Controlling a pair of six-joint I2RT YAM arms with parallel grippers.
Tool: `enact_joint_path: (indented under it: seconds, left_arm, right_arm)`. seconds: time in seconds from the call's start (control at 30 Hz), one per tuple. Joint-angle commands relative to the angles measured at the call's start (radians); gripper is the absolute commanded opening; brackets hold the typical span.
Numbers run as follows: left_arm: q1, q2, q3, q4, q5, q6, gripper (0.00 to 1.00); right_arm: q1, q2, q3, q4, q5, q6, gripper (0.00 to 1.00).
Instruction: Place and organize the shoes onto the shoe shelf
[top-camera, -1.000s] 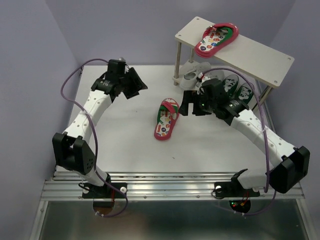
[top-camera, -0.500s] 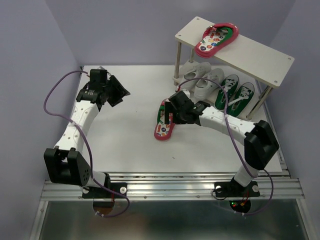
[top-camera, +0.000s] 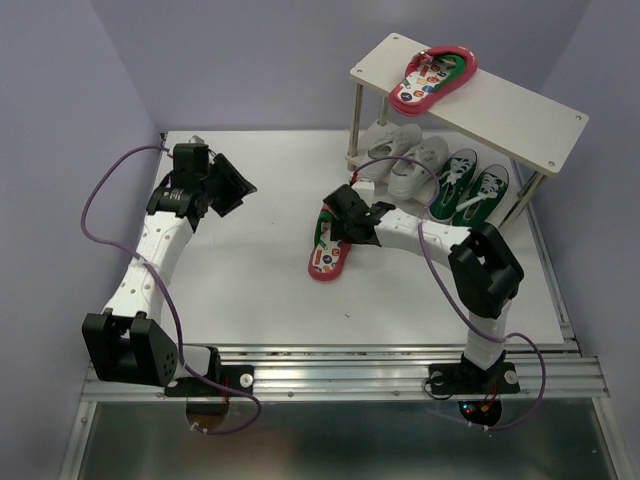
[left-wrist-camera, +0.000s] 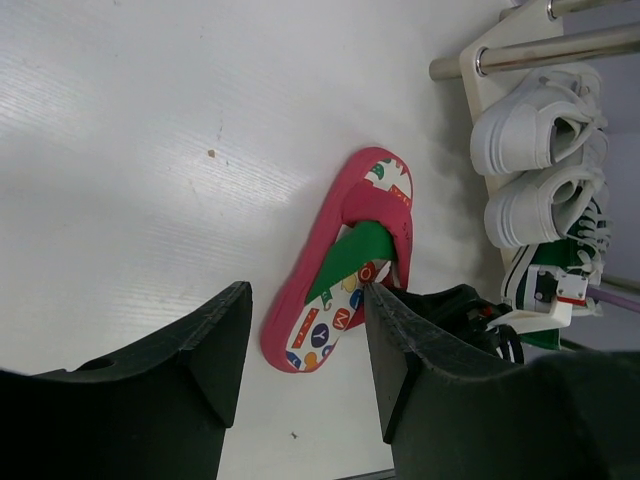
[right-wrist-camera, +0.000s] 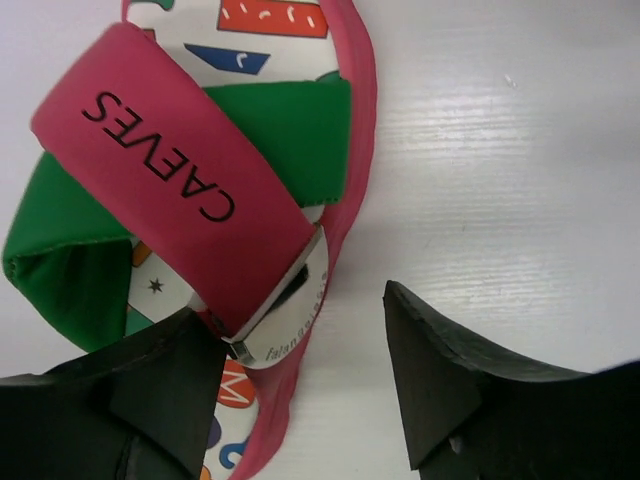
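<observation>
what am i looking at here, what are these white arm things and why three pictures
These are two robot arms bolted to a table. One picture looks down from above; the other two come from wrist cameras. The right arm's fingers are open astride the edge of a flip-flop on the table, not gripping it. The left arm's fingers are open and empty. On the shelf: another flip-flop on top, white sneakers and green sneakers below.
</observation>
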Motion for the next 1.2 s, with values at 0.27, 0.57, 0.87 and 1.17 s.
enact_joint_path:
  seconds: [0.27,0.57,0.87,1.17]
  left_arm:
    - [0.003,-0.061,-0.052,0.055,0.033,-0.004,0.58]
    - [0.003,-0.042,-0.060,0.080,0.046,-0.007,0.57]
    - [0.003,-0.022,-0.054,0.083,0.013,-0.035,0.57]
    - [0.003,0.027,-0.038,0.109,0.031,-0.053,0.56]
  right_arm:
    - [0.001,-0.075,-0.022,0.157,0.029,-0.009,0.04]
    - [0.001,-0.240,-0.070,0.160,-0.131,-0.132,0.01]
    - [0.001,-0.494,0.003,0.013,-0.337,-0.336,0.01]
    - [0.001,-0.560,0.187,-0.167,-0.377,-0.401,0.01]
